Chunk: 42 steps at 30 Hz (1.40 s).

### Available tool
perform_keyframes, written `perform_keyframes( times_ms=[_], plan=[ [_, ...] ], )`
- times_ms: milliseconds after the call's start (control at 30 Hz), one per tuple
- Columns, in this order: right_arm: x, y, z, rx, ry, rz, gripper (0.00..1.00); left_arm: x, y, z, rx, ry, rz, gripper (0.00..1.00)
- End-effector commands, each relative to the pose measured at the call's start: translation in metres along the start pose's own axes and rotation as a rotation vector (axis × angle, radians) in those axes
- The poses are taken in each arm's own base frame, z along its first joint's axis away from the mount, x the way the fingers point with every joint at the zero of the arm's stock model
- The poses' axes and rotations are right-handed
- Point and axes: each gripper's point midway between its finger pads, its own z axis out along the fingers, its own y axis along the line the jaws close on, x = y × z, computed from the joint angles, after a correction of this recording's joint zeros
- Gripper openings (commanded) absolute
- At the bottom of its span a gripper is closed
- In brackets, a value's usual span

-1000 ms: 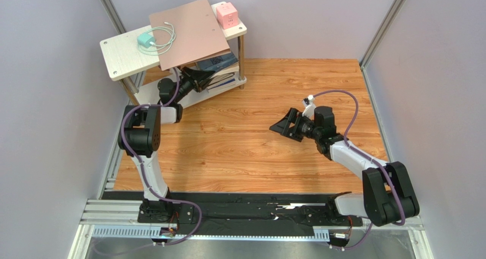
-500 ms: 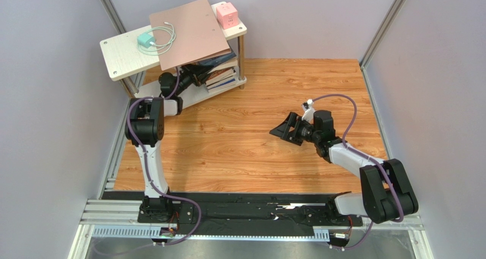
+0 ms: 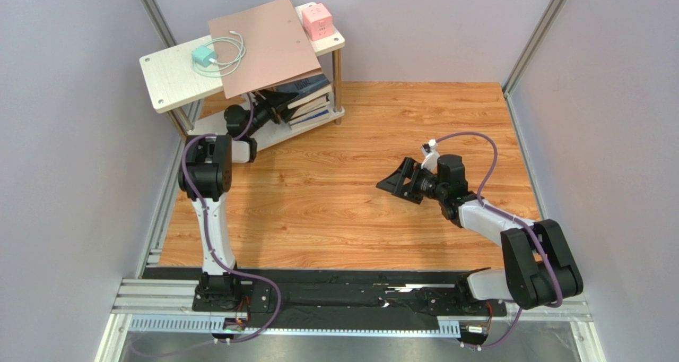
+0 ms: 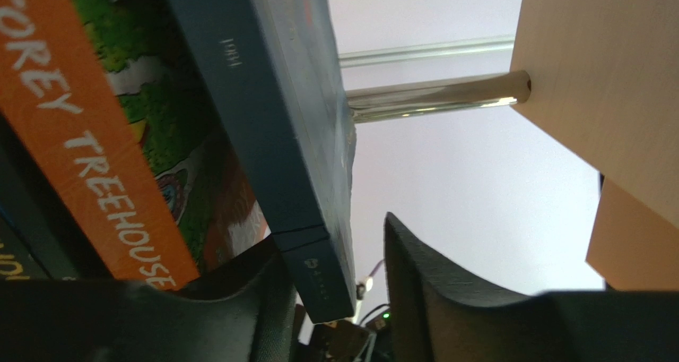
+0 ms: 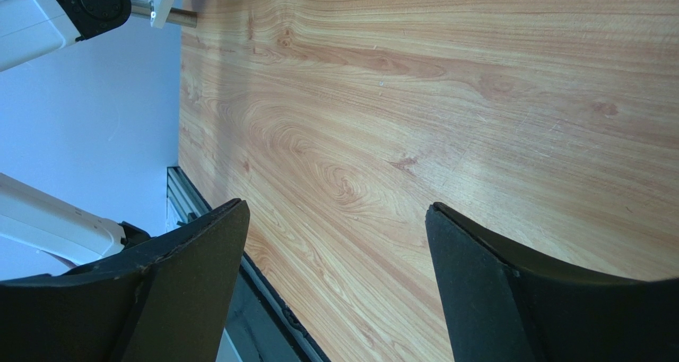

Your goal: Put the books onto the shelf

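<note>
**Change of state.** The left arm has pushed in closer to the shelf [image 3: 163,79]. The left fingers [image 4: 430,298], narrow a second ago, have parted to a medium gap. In the left wrist view the grey-blue book [image 4: 271,123] lies between them. One finger is against its cover and the other stands clear, with light showing in the gap. The book therefore appears released rather than clamped. It rests on the stack of books [image 3: 312,103] on the lower tier of the shelf, lying against the orange book [image 4: 88,163].

**Meaning for the task.** This reads as the release step of a placement. No book is visible on the floor [image 3: 343,211] in front of the shelf, so this is probably the last one. The next move should be a straight withdrawal away from the shelf, since a sideways drag could pull the top book out.

**Right of the shelf.** The right fingers [image 5: 510,298] hang wide apart over the floor, well apart from the shelf, holding nothing. That arm has shifted only slightly.

**Count.**
- Shelf: one, with two tiers.
- Upper tier: one teal charger [image 3: 203,56] with a white cable, one pinkish-brown board [image 3: 267,43] and one pink cube [image 3: 316,20].
- Lower tier: one stack of books. At least three books can be told apart in the left wrist view; the full number cannot be read.
- Arms: two.
</note>
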Motion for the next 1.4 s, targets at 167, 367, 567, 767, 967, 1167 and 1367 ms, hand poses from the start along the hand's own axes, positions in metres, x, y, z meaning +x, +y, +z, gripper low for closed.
perform_keyframes(
  times_ms=[167, 367, 567, 767, 967, 1167, 1367],
  plan=[
    [-0.003, 0.003, 0.003, -0.032, -0.021, -0.029, 0.87, -0.004, -0.056, -0.011, 0.131, -0.002, 0.117, 1.0],
    [-0.003, 0.004, 0.003, -0.034, -0.022, -0.03, 0.87, 0.0, -0.056, -0.017, 0.135, -0.011, 0.025, 1.0],
    [-0.003, 0.003, 0.003, -0.035, -0.024, -0.026, 0.87, 0.006, -0.064, -0.026, 0.183, -0.005, -0.083, 1.0],
    [-0.003, 0.004, 0.004, -0.038, -0.022, -0.025, 0.87, 0.023, -0.064, -0.035, 0.163, 0.023, -0.14, 1.0],
    [-0.006, 0.005, 0.0, -0.019, -0.028, -0.041, 0.88, 0.055, -0.049, -0.055, 0.073, 0.066, -0.054, 1.0],
    [-0.018, 0.008, -0.016, 0.071, -0.059, -0.116, 0.91, 0.111, -0.004, -0.092, -0.095, 0.146, 0.105, 1.0],
    [-0.037, 0.003, -0.042, 0.248, -0.099, -0.182, 0.94, 0.139, 0.052, -0.144, -0.542, 0.222, 0.41, 1.0]
  ],
)
